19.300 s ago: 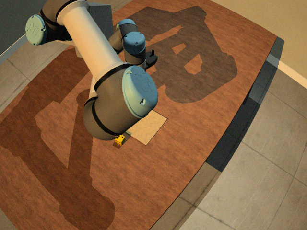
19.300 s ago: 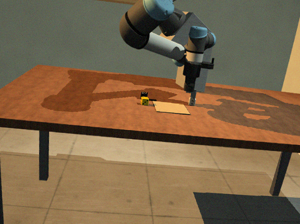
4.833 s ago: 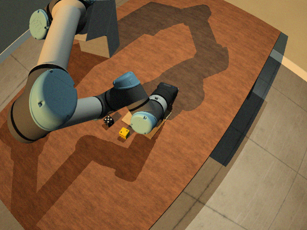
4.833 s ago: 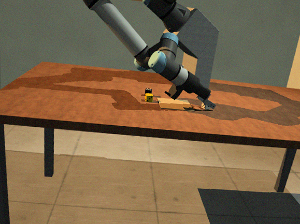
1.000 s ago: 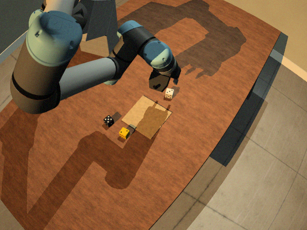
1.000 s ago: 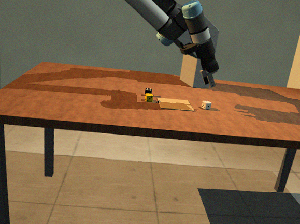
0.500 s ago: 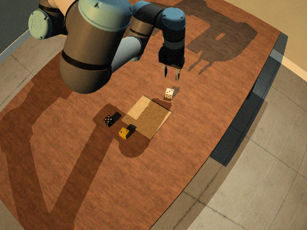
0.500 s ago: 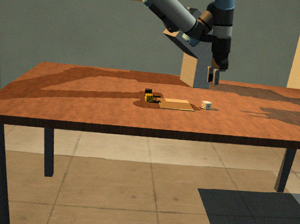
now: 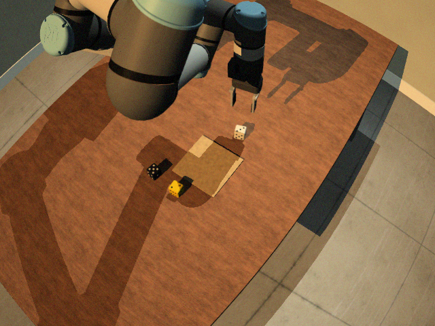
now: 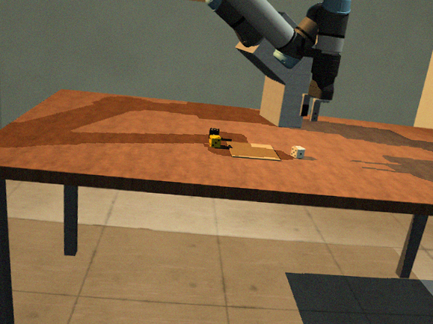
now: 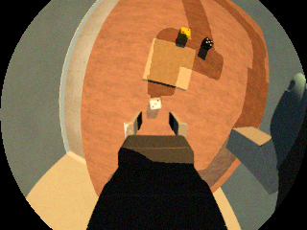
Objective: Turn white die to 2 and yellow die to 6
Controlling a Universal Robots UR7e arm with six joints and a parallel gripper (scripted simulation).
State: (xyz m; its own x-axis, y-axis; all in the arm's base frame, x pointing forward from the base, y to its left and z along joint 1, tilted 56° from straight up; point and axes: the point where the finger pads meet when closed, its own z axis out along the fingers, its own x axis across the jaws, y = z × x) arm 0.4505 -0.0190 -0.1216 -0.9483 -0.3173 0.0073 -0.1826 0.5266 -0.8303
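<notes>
The white die (image 9: 240, 132) (image 10: 297, 152) (image 11: 154, 103) stands on the table off the mat; its top shows a few pips, too small to count surely. The yellow die (image 9: 175, 188) (image 10: 214, 141) (image 11: 184, 34) stands on the table just outside the mat's opposite side, its top seemingly showing two pips. The black die (image 9: 153, 171) (image 10: 214, 131) (image 11: 207, 43) stands near the yellow one, off the mat. The tan mat (image 9: 207, 168) (image 10: 252, 151) (image 11: 168, 62) lies flat. My gripper (image 9: 242, 108) (image 10: 308, 118) (image 11: 155, 117) is open and empty, pointing down, above the table and behind the white die.
The wooden table (image 9: 196, 263) (image 10: 131, 165) (image 11: 115, 72) bears the dice and mat. The grey robot pedestal (image 10: 280, 99) (image 11: 254, 149) stands at its back. The arm's shadow crosses the mat and the table around the yellow and black dice.
</notes>
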